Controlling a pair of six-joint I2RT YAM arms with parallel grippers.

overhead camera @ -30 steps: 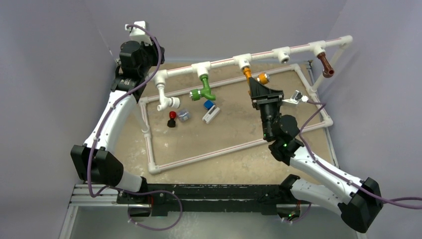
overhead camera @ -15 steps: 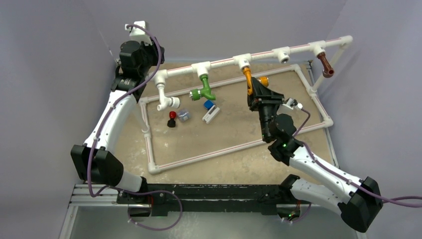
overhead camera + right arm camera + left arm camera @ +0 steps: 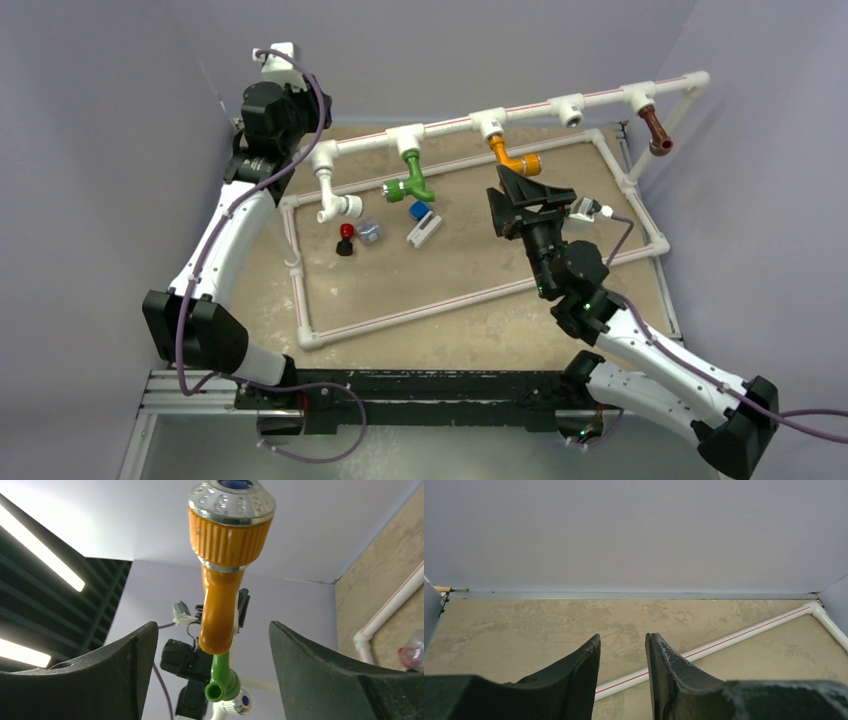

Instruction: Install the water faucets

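- Releasing the orange bent plastic faucet with a silver round cap (image 3: 512, 158), clamped a second ago in the right gripper (image 3: 522, 188); jaws now spread wide and empty, drawn back toward the near edge of the tan surface (image 3: 450, 270).
- Left hanging unaided from the middle tee of the white plastic pipe rail (image 3: 450, 125) along the far edge, capped end turned toward the right edge; viewed from the right wrist between the parted fingers (image 3: 320, 670), touching neither.
- Likely marks this fitting as seated, joining the green bent faucet (image 3: 412, 175) to its left and the brown bent faucet (image 3: 655, 130) near the far right corner.
- Leaves one bare white tee socket (image 3: 570, 108) between orange and brown.
- Parked high over the far left corner with the left gripper (image 3: 623, 637): jaws nearly together, a narrow gap, nothing in it, no change there.
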